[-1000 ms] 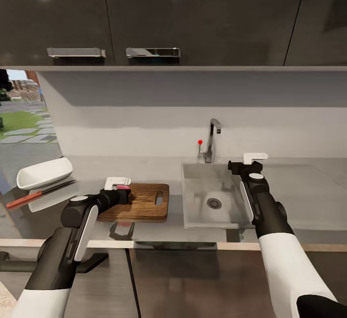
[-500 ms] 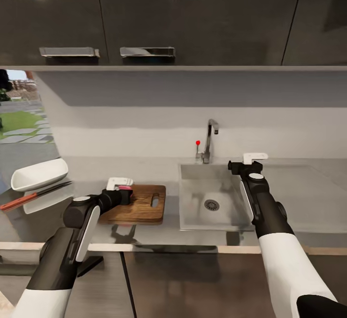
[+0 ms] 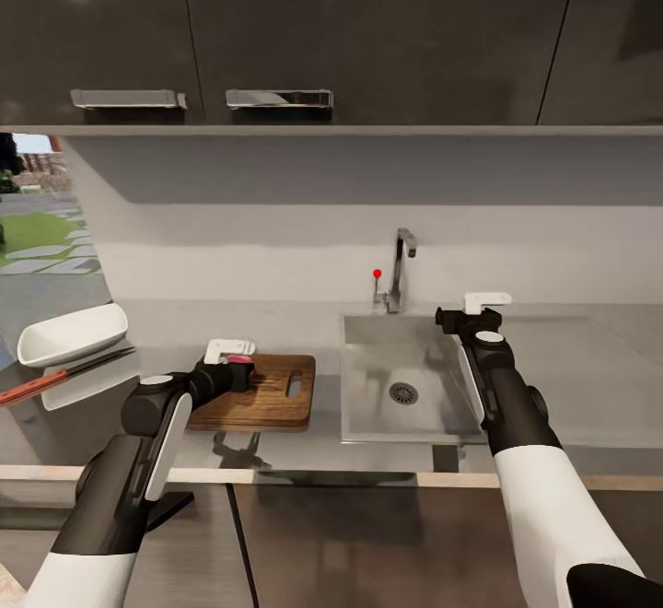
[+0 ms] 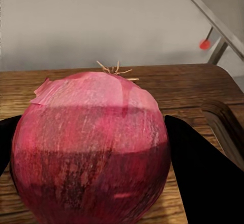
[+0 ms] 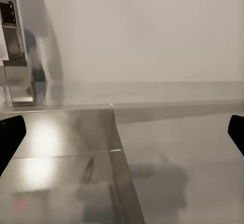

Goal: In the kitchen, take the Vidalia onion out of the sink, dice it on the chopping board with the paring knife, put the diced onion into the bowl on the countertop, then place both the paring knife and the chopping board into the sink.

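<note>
The left gripper [image 3: 236,361] was closed around the Vidalia onion [image 4: 91,147], its dark fingers [image 4: 201,175] pressed against both sides of the bulb, root tuft uppermost. The onion was held over the end of the chopping board [image 3: 267,396] away from the sink [image 3: 368,378]; the left wrist view showed wood grain beneath and behind it, though whether it rested on the board or hung just above could not be told. The board lay just beside the sink with its handle slot toward the basin. The paring knife [image 3: 60,376] lay on the countertop [image 3: 184,322] well beyond the board's far end from the sink, just beside the bowl [image 3: 74,333], blade pointing toward the board (the left arm was plainly the nearer). The right gripper [image 3: 486,298] hovered open and empty at the sink's opposite rim. In my judgement, setting down the onion was the step in hand.
</note>
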Robot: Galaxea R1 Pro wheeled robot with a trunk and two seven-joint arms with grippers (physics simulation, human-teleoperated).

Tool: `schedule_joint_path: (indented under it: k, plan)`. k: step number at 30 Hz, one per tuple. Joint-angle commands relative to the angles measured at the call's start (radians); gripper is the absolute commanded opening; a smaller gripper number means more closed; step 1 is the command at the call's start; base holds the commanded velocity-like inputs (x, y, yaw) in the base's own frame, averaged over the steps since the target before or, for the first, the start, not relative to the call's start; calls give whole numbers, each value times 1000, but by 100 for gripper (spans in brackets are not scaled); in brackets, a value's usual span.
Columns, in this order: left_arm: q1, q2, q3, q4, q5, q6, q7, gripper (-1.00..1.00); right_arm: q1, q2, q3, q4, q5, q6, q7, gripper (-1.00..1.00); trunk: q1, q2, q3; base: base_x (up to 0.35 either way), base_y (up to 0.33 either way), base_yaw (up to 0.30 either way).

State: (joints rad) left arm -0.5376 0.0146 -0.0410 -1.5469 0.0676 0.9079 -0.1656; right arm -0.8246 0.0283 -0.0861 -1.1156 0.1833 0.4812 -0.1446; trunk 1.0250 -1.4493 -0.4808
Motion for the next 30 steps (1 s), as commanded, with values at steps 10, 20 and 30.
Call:
schedule_joint_path:
  k: [10, 20, 30]
  plan:
    - [-1, 2, 1, -1, 5, 5, 1, -100, -1, 7, 2, 0, 6, 8, 0, 100, 0, -1, -3, 0, 0, 0]
    - [-1, 2, 1, -1, 5, 5, 1, -100, -1, 7, 2, 0, 6, 8, 0, 100, 0, -1, -12, 0, 0, 0]
    - [-1, 2, 1, -1, 5, 5, 1, -100, -1, 7, 2, 0, 6, 8, 0, 100, 0, -1, -13, 0, 0, 0]
